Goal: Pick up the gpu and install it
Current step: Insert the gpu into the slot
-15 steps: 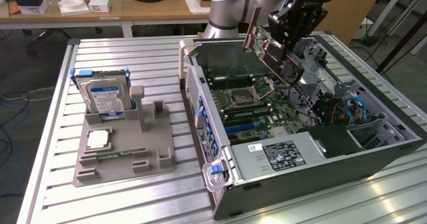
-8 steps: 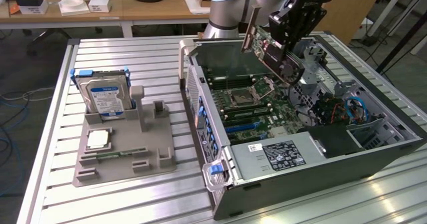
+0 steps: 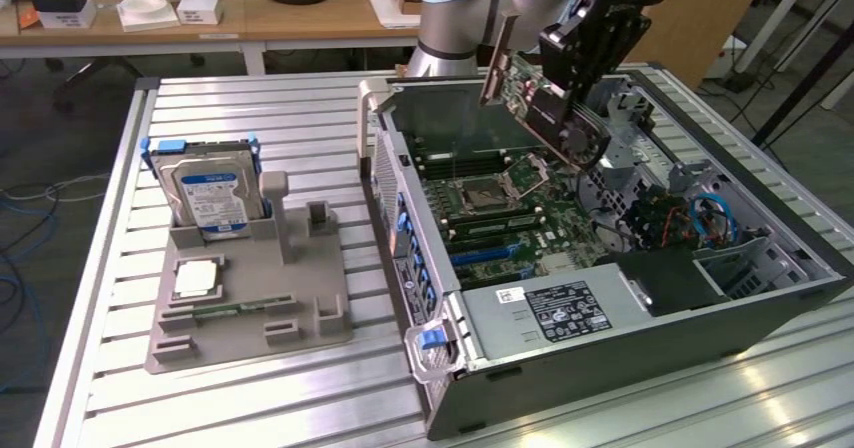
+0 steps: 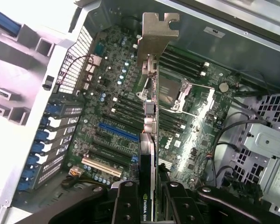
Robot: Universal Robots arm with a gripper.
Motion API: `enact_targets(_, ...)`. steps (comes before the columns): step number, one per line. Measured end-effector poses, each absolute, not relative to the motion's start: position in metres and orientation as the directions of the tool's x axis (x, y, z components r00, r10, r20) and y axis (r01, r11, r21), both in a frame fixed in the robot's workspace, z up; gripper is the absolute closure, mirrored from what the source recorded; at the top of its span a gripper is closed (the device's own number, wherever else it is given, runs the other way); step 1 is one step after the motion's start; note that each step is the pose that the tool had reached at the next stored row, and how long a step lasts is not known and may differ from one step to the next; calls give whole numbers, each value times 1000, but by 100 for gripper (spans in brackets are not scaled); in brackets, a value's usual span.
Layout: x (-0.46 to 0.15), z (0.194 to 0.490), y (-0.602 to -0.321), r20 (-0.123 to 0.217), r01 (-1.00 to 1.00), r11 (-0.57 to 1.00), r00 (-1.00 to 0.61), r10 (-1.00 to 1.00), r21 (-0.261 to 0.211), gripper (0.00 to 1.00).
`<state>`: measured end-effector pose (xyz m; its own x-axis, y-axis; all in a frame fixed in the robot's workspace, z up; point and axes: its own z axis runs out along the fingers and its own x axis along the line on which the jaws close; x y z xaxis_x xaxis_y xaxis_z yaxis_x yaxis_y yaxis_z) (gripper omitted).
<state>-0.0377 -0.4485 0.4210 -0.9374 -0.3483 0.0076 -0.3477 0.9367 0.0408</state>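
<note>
Wrist view: gripper (image 4: 150,198) pinches the gpu (image 4: 149,116) edge-on; apparently hovering above the motherboard (image 4: 107,107).

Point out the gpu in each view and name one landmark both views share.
Exterior view: gpu tilted, held above the open case, upper middle of the picture.
Wrist view: gpu edge-on, clamped between the fingers, its silver bracket at the far end, over the motherboard.
Shared landmark: the CPU socket on the motherboard.
</note>
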Motion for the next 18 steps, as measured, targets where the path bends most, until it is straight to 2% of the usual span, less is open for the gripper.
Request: enact_targets(18, -38, 421, -448, 8, -435, 900, -900, -435, 41, 74)
